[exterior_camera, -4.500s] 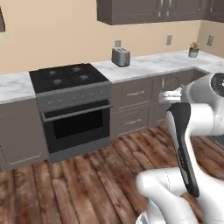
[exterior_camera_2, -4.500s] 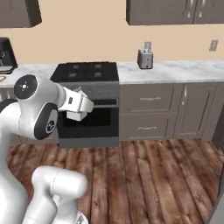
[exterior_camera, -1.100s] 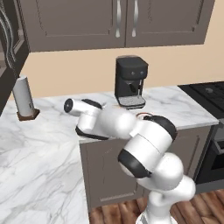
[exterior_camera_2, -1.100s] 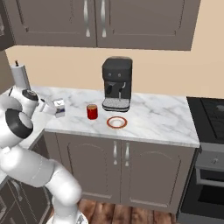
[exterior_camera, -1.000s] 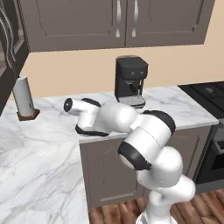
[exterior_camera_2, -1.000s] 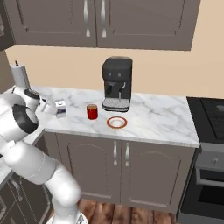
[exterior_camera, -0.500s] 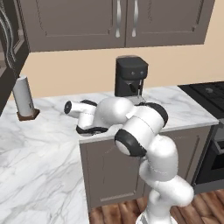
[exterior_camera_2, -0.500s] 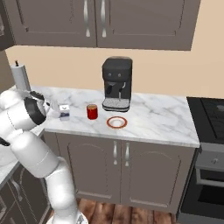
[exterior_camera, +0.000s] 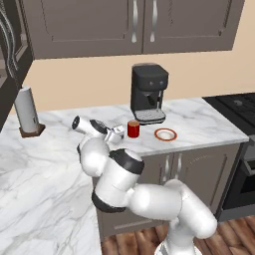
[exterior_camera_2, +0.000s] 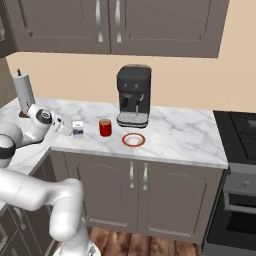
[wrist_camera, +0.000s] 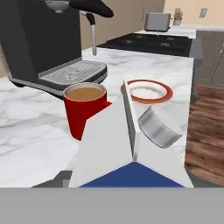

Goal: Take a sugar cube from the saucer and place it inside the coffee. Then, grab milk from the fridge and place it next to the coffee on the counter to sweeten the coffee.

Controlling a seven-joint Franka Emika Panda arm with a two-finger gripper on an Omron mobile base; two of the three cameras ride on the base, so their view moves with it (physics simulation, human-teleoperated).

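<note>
My gripper (exterior_camera_2: 68,128) is shut on the milk (exterior_camera_2: 77,128), a small white carton with blue markings, held just left of the coffee (exterior_camera_2: 105,127), a red cup of brown liquid. In the hand view the milk (wrist_camera: 127,148) rises close in front and hides the fingertips, with the coffee (wrist_camera: 84,108) right behind it. I cannot tell whether the carton touches the counter (exterior_camera_2: 180,135). The saucer (exterior_camera_2: 134,140) lies right of the cup, and its white centre (wrist_camera: 146,89) looks bare. From the left base view my gripper (exterior_camera: 113,134) holds the milk (exterior_camera: 119,131) beside the coffee (exterior_camera: 133,128). The sugar cube is hidden.
A black coffee machine (exterior_camera_2: 134,95) stands behind the cup and saucer. A paper-towel roll (exterior_camera: 27,110) stands at the back left. The stove (exterior_camera: 239,104) borders the counter on the right. A dark tall unit (exterior_camera: 10,45) at the left edge may be the fridge; I cannot tell.
The base has come from the oven to this counter. Over the last second the arm has swung in, carrying the milk right and slightly down, up beside the coffee.
</note>
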